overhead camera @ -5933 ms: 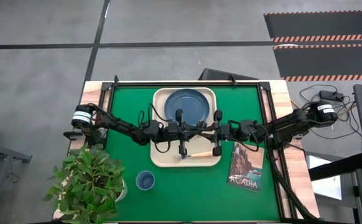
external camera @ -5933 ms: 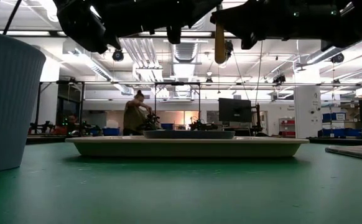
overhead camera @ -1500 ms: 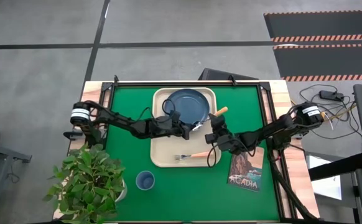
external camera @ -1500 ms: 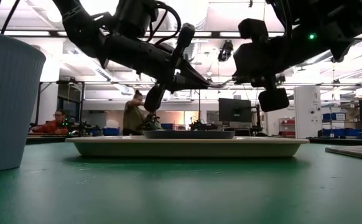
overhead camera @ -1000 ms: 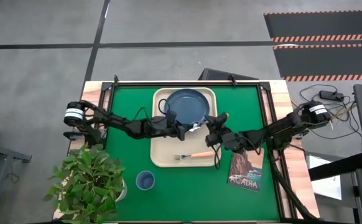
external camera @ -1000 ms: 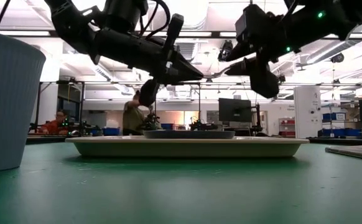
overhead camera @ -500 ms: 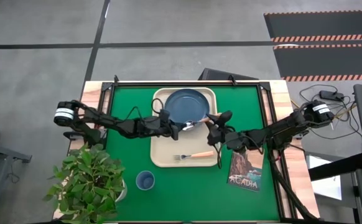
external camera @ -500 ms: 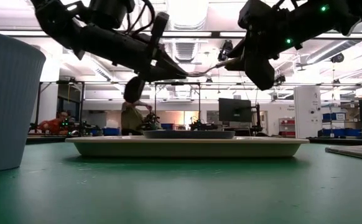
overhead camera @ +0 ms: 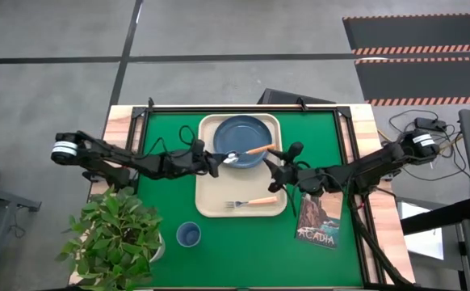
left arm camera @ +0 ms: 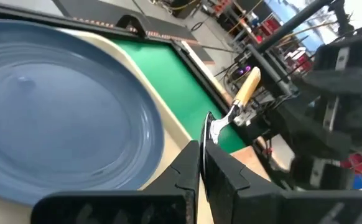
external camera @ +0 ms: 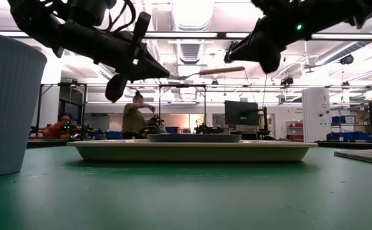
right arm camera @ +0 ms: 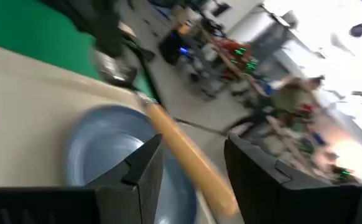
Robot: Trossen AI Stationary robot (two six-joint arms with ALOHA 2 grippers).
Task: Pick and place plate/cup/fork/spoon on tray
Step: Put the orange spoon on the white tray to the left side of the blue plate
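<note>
The spoon (overhead camera: 251, 152) hangs in the air over the near right part of the dusty-blue plate (overhead camera: 241, 134). My left gripper (overhead camera: 216, 160) is shut on its bowl end. The wooden handle (external camera: 221, 70) points toward the table's right. My right gripper (overhead camera: 282, 164) is open, its fingers on either side of the handle's free end (right arm camera: 193, 162). The plate lies flat in the far half of the cream tray (overhead camera: 207, 206). The fork (overhead camera: 251, 202) lies in the tray's near half. The blue cup (overhead camera: 188, 235) stands on the green mat near the tray's near left corner. My left gripper pinches the spoon's metal bowl (left arm camera: 214, 129) between its two fingers. The fingers come about level from the table's left and lie along the spoon. The spoon is lifted clear and nearly level, with its handle (left arm camera: 246, 92) pointing away from the gripper. My right gripper's open fingers (right arm camera: 140, 168) flank the handle's free end; whether one of them touches it, I cannot tell.
A potted plant (overhead camera: 114, 234) stands at the table's near left corner. A book (overhead camera: 319, 217) lies on the mat to the right of the tray. People work in the room beyond the far edge (external camera: 135, 118).
My left gripper has gone toward the table's left edge with the spoon's bowl in its fingers. The spoon has been drawn leftward out from between my right gripper's fingers, so nearly the whole handle now shows. My right gripper has stayed near the tray's right rim.
</note>
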